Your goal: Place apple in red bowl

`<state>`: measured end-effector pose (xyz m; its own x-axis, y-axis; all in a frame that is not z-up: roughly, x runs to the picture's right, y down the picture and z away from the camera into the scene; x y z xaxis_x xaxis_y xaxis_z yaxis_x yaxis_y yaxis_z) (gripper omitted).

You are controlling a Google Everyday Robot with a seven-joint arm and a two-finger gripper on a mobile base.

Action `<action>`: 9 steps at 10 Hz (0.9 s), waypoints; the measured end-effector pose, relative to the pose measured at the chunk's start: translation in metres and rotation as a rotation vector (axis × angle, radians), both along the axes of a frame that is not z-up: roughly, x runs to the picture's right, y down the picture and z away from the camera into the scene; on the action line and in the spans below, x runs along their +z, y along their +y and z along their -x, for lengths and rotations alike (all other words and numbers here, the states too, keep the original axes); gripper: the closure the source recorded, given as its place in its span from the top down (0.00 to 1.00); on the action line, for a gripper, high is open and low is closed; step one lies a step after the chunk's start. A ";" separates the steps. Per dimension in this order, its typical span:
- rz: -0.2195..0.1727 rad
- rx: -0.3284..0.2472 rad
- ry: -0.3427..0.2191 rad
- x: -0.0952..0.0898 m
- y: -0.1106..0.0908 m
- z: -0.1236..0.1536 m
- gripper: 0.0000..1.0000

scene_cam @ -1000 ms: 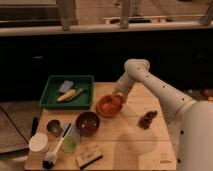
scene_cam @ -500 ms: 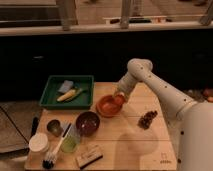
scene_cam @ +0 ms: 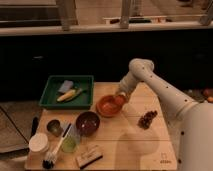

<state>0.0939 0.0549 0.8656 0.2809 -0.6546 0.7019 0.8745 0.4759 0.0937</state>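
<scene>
The red bowl (scene_cam: 106, 107) is shallow and orange-red and sits in the middle of the wooden table. My gripper (scene_cam: 120, 97) hangs down at the bowl's right rim, at the end of the white arm that comes in from the right. A small pale orange round shape, the apple (scene_cam: 119, 101), shows right under the gripper tip, just inside the bowl's right edge. The gripper still holds it.
A dark maroon bowl (scene_cam: 87, 123) stands front left of the red bowl. A grape cluster (scene_cam: 147, 119) lies to the right. A green tray (scene_cam: 50, 95) at back left holds a yellow item (scene_cam: 69, 95) and a blue sponge (scene_cam: 65, 86). Cups (scene_cam: 38, 143), a brush (scene_cam: 50, 157) and a wooden block (scene_cam: 89, 156) crowd the front left.
The arm and gripper have shifted slightly to the right over the red bowl's right rim. The apple has moved with them. Nothing else has moved.
</scene>
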 end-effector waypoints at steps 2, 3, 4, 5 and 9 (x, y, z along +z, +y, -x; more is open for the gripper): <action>-0.003 -0.012 -0.015 -0.002 -0.002 0.013 0.00; -0.004 -0.016 -0.021 -0.002 -0.003 0.017 0.00; 0.001 -0.022 -0.027 -0.002 -0.003 0.019 0.00; 0.008 -0.029 -0.031 -0.001 -0.002 0.021 0.00; 0.033 -0.063 -0.047 0.002 0.000 0.033 0.05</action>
